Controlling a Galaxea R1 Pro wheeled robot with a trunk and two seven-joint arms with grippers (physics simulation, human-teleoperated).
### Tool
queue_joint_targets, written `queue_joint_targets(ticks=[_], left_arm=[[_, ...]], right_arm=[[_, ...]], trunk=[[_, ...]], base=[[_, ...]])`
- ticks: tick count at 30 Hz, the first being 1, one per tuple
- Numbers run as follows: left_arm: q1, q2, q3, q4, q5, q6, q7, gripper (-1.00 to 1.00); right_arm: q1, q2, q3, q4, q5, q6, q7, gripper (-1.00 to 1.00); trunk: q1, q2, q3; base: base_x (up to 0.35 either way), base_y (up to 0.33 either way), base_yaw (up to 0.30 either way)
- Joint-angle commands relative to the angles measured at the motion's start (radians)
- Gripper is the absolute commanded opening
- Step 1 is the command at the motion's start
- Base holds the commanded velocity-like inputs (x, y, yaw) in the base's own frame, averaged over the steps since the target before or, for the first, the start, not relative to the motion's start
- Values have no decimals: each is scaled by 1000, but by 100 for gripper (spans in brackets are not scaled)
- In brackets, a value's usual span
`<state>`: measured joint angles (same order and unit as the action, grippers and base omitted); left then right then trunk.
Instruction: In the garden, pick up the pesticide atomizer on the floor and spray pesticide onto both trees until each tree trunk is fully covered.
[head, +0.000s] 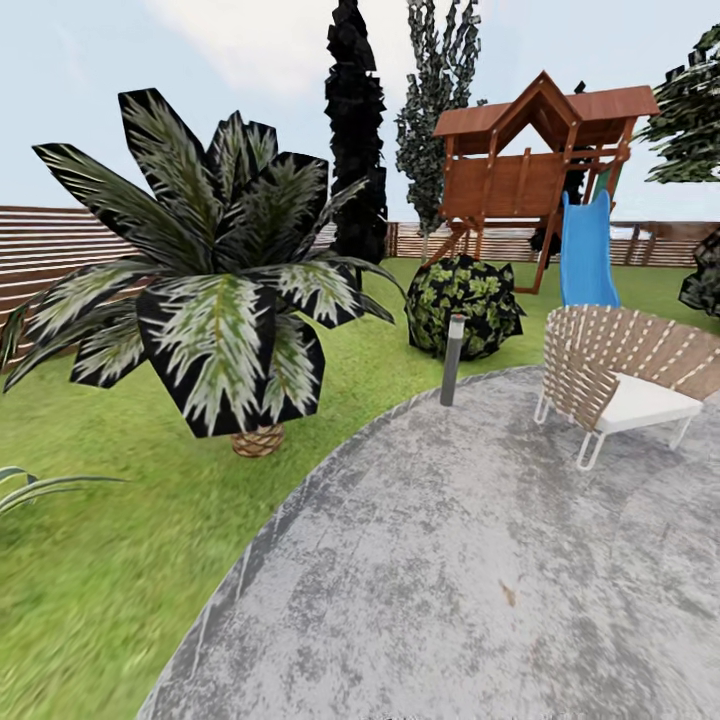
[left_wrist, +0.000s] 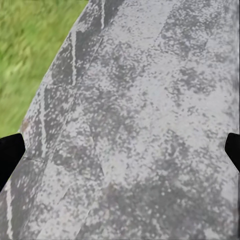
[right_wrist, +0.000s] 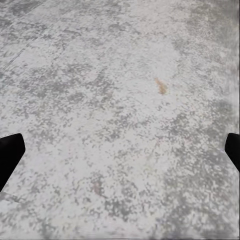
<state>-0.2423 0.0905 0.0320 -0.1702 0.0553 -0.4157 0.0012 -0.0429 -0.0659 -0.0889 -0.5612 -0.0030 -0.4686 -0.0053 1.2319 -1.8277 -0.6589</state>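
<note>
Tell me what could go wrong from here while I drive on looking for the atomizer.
1. The short bollard light stands at the paving's edge and the woven chair on the paving; driving straight ahead could clip either.
2. The broad-leaved striped plant blocks sight of the lawn behind it, so something lying there could be missed.

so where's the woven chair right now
In the head view, the woven chair stands at the right on the grey paving, below the blue slide.
</note>
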Motion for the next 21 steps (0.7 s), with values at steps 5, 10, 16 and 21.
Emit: queue_joint_targets(ticks=[5, 10, 16, 21], left_arm=[[0, 0, -1, 0, 0, 0, 0, 100], [0, 0, -1, 0, 0, 0, 0, 100], [0, 0, -1, 0, 0, 0, -1, 100], [0, 0, -1, 0, 0, 0, 0, 100]], right_arm=[[0, 0, 0, 0, 0, 1, -1, 100], [0, 0, 0, 0, 0, 0, -1, 100], [0, 0, 0, 0, 0, 0, -1, 100], [0, 0, 0, 1, 0, 0, -1, 100]], trunk=[[19, -35, -18], [38, -70, -36], [61, -112, -59], [81, -147, -78]], base=[[0, 0, -298], [0, 0, -294], [0, 0, -290], [0, 0, -290]])
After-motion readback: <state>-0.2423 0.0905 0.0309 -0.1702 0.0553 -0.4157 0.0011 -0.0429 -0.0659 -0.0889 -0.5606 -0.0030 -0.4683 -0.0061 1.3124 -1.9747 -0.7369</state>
